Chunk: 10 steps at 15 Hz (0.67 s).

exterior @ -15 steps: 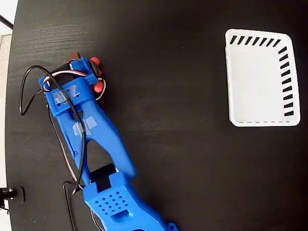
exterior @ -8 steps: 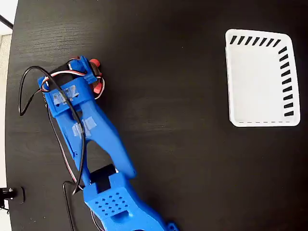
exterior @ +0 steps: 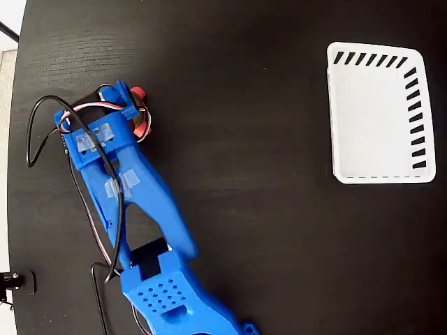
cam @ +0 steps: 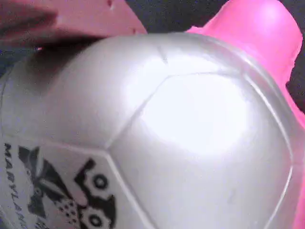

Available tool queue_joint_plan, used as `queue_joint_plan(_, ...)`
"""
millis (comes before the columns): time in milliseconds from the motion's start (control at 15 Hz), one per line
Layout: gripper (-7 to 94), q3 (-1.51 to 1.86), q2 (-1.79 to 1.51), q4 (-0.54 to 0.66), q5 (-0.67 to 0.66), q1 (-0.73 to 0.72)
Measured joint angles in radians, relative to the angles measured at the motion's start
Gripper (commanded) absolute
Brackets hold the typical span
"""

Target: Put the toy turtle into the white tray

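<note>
Toy turtle (cam: 157, 138) under gripper (exterior: 133, 112), white tray (exterior: 335, 112) apart

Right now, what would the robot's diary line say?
gripper: over turtle, grip unclear | turtle: far left on table | tray: empty, far right

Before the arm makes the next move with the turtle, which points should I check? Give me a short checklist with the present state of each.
1. Gripper is over the toy turtle: ok; only red bits show beside it in the fixed view.
2. Turtle close to the wrist camera: ok; its shell fills the wrist view.
3. Jaws shut on the turtle: cannot tell; neither view shows the fingers.
4. Turtle lifted off the table: cannot tell.
5. White tray empty: ok.
6. Table between arm and tray free: ok.
</note>
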<state>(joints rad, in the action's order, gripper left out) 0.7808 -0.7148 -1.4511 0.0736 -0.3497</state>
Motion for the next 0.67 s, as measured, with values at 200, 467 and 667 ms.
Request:
queue_joint_plan(200, 0, 0.000, 0.000, 0.000, 0.000, 0.000)
queue_joint_plan(467, 0, 0.008, -0.015, -0.008, 0.000, 0.000)
queue_joint_plan(667, 0, 0.069, -0.110, -0.018, -0.003, -0.003)
